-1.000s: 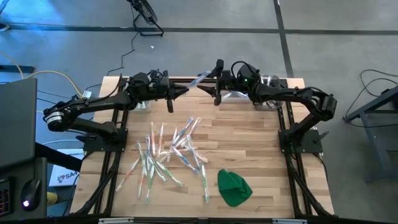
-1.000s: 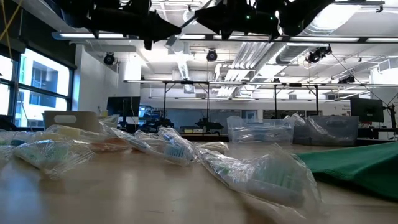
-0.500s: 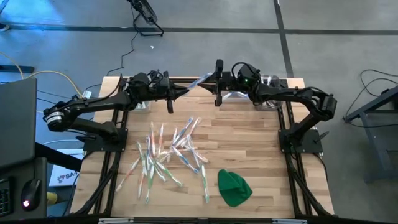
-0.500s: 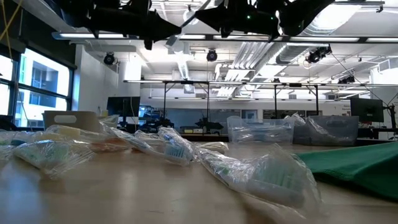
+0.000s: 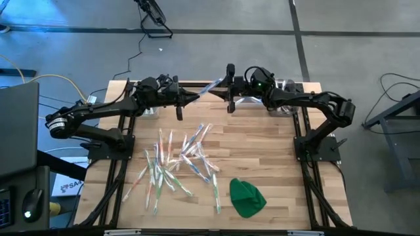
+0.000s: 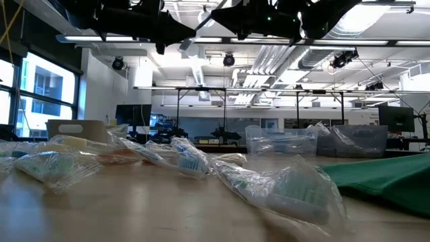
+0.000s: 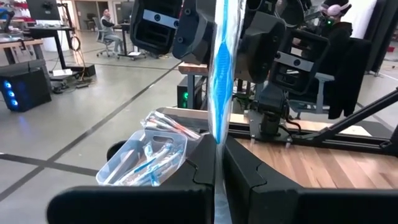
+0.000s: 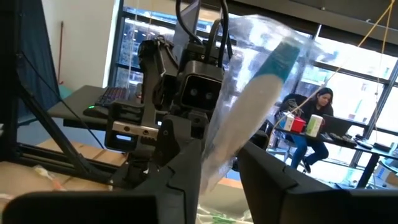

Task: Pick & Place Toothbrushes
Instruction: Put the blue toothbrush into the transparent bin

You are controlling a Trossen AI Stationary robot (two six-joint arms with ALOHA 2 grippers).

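One wrapped toothbrush (image 5: pixel 209 86) hangs in the air above the table's far edge, stretched between both claws. The left gripper (image 5: pixel 195 96) is clenched on one end, and the right gripper (image 5: pixel 224 83) has its fingers (image 8: pixel 186 168) around the other end. The remaining toothbrushes (image 5: pixel 177 164) lie scattered mid-table (image 5: pixel 275 144), with a green cloth (image 5: pixel 247 197) toward the near right corner.
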